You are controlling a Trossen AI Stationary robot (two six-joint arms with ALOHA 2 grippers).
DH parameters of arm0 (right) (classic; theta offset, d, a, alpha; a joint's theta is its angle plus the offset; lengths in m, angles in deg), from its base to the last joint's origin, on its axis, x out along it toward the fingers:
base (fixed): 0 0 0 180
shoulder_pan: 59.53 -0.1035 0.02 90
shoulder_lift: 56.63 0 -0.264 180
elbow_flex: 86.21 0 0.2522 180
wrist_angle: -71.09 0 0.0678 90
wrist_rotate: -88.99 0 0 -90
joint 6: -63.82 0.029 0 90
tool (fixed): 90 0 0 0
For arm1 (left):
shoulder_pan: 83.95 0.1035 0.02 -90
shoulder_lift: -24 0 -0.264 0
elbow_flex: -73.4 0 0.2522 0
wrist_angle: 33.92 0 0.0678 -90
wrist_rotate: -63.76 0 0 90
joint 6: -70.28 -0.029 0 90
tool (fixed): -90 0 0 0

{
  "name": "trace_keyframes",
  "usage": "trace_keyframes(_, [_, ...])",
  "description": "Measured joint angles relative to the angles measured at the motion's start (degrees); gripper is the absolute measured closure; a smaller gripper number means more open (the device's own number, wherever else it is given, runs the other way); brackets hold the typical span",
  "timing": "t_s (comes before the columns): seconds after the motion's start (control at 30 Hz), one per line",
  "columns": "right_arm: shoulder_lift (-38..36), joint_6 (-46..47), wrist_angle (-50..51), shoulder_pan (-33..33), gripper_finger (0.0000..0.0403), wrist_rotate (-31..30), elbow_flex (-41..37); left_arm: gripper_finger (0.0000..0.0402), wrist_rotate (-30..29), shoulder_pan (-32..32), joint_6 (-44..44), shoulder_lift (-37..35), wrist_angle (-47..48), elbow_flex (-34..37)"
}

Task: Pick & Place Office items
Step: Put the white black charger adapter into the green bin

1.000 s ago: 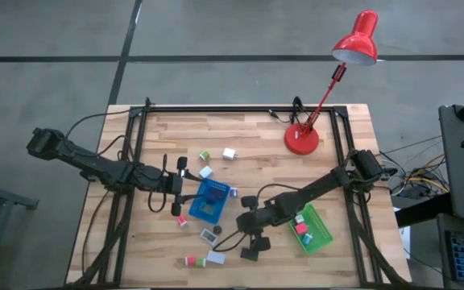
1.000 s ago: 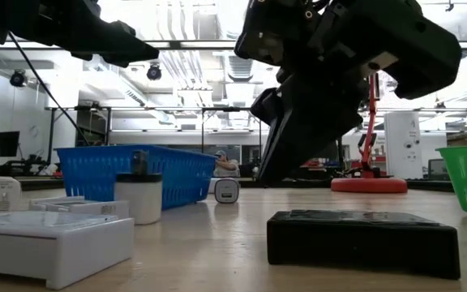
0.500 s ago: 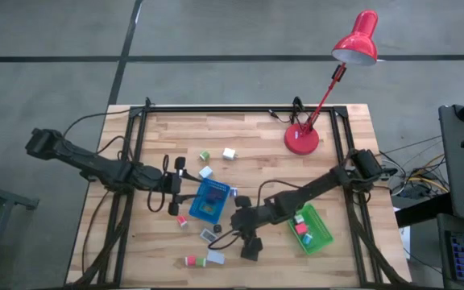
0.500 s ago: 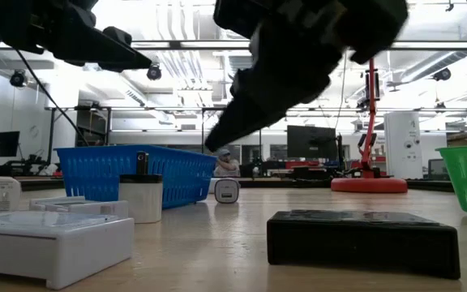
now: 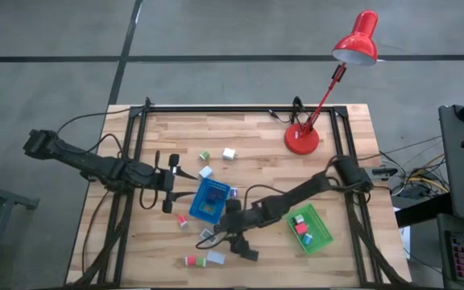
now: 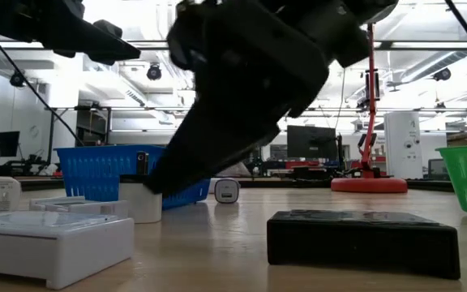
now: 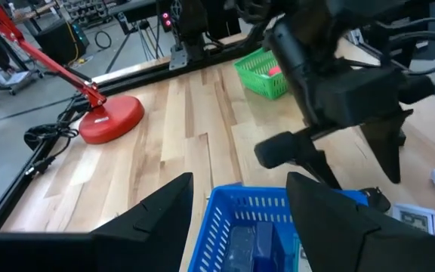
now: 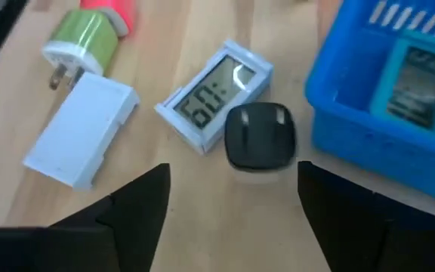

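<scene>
Plastic dominates: the blue tray (image 5: 209, 200) is a slatted basket with ribbed walls, holding a flat light-blue box (image 8: 416, 78) (its face looks glossy). Just beside the tray on the boards lie a rounded black plug block (image 8: 260, 137) and a pale-blue rectangular clock (image 8: 214, 94) with a grey display, touching each other. Near them sit a plain white box (image 8: 81, 129) and a green cylindrical plug adapter (image 8: 85, 38) with metal prongs.

The right gripper (image 8: 232, 204) hovers above the black plug block, fingers spread apart and holding nothing. The left gripper (image 7: 236, 204) hangs beside the blue tray, fingers apart, also empty.

The table (image 5: 256, 145) is pale butcher-block wood with visible strips, framed by black rails. A red desk lamp (image 5: 302, 138) stands on a round base. The green tray (image 5: 312, 229) holds white, red and blue blocks. Beyond lies a grey concrete floor.
</scene>
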Motion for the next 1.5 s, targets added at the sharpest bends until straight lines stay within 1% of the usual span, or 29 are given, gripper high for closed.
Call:
trace_keyframes(0.2, [3.45,-1.83,1.60,0.00,0.0100,-0.03,4.97,0.0181,0.00,-0.02,0.42,-0.22,0.96,0.00])
trace_keyframes(0.4, [5.98,-2.77,1.68,0.00,0.0108,-0.30,7.30,0.0181,0.02,-0.02,0.68,-0.31,1.18,0.00])
trace_keyframes(0.5, [6.02,-2.79,2.68,0.00,0.0126,-0.26,7.58,0.0181,0.02,-0.02,0.85,-0.31,1.18,0.00])
trace_keyframes(0.77, [4.61,-3.39,6.18,0.00,0.0198,-0.10,7.46,0.0181,0.04,-0.02,0.85,-0.31,1.18,0.00])
trace_keyframes(0.93, [4.36,-4.10,7.12,-0.02,0.0225,-0.09,7.80,0.0181,0.07,-0.04,0.90,-0.31,1.19,0.09])
trace_keyframes(1.5, [3.35,-5.20,7.13,-0.02,0.0227,-0.06,7.82,0.0181,0.08,-0.07,1.16,-0.28,0.48,0.94])
